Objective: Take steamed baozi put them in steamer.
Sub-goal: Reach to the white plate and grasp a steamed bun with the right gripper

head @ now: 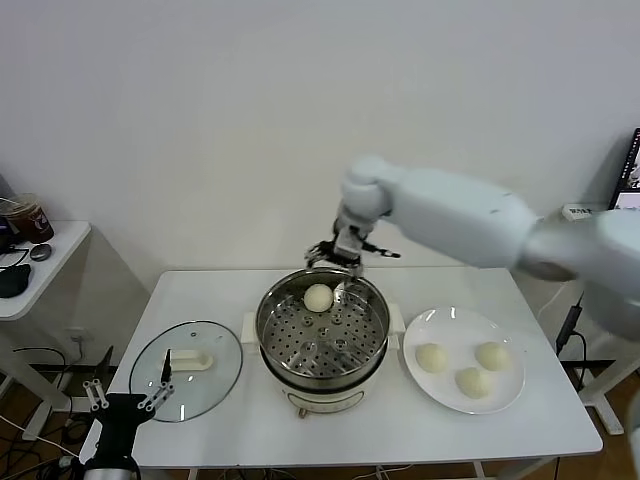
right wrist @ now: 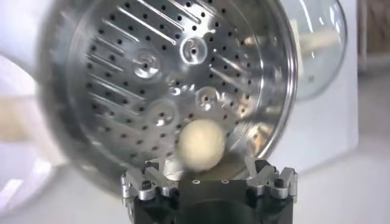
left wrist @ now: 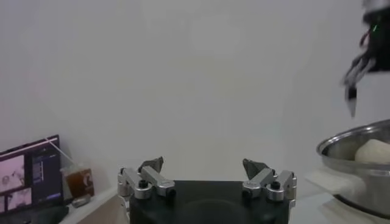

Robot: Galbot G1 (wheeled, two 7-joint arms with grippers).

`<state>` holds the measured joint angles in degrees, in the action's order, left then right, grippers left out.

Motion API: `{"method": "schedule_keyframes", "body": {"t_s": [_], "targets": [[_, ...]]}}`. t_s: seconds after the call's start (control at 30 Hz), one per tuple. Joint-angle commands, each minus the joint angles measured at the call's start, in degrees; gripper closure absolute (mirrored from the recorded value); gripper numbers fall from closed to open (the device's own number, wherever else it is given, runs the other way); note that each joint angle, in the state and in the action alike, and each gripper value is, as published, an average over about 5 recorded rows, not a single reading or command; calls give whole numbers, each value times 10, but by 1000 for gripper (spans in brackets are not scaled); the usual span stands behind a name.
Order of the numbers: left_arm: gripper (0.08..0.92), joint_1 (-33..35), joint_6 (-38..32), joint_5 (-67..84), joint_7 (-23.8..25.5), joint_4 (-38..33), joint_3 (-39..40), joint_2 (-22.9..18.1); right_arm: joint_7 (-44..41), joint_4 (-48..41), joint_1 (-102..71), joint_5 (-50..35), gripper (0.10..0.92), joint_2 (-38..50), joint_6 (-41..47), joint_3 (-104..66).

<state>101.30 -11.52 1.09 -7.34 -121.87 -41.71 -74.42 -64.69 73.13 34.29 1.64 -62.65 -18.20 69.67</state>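
The steel steamer [head: 300,350] stands mid-table, with one baozi [head: 318,297] on its perforated tray at the far side. Three more baozi [head: 431,357] [head: 492,354] [head: 473,381] lie on the white plate [head: 440,320] to its right. My right gripper [head: 340,262] hovers above the steamer's far rim, just behind that baozi. In the right wrist view the gripper [right wrist: 203,165] is open, and the baozi [right wrist: 201,144] rests on the tray [right wrist: 140,79] clear of both fingers. My left gripper [head: 125,398] is held up at the table's front left, open and empty [left wrist: 203,167].
The round glass lid [head: 187,368] with a white handle lies on the table left of the steamer. A side table [head: 40,262] with a cup stands at far left. The left wrist view shows the steamer's rim [left wrist: 347,141] and the right gripper [left wrist: 359,73] farther off.
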Motion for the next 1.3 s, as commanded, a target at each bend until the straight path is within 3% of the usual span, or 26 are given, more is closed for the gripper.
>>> {"method": "schedule_keyframes", "body": {"t_s": [0.03, 0.23, 0.5, 1.03, 1.3], "targets": [[177, 1, 110, 3, -4, -26, 2, 4, -29, 200, 86, -112, 203, 246, 337, 59], [177, -5, 125, -8, -7, -21, 1, 6, -10, 236, 18, -86, 203, 350, 461, 64], [177, -8, 108, -12, -9, -21, -3, 0, 2, 200, -215, -24, 203, 376, 410, -92], [177, -2, 97, -24, -10, -25, -13, -5, 14, 33, -337, 52, 203, 229, 335, -188], [177, -4, 96, -27, -11, -23, -15, -7, 15, -5, -351, 69, 203, 186, 318, -195]]}}
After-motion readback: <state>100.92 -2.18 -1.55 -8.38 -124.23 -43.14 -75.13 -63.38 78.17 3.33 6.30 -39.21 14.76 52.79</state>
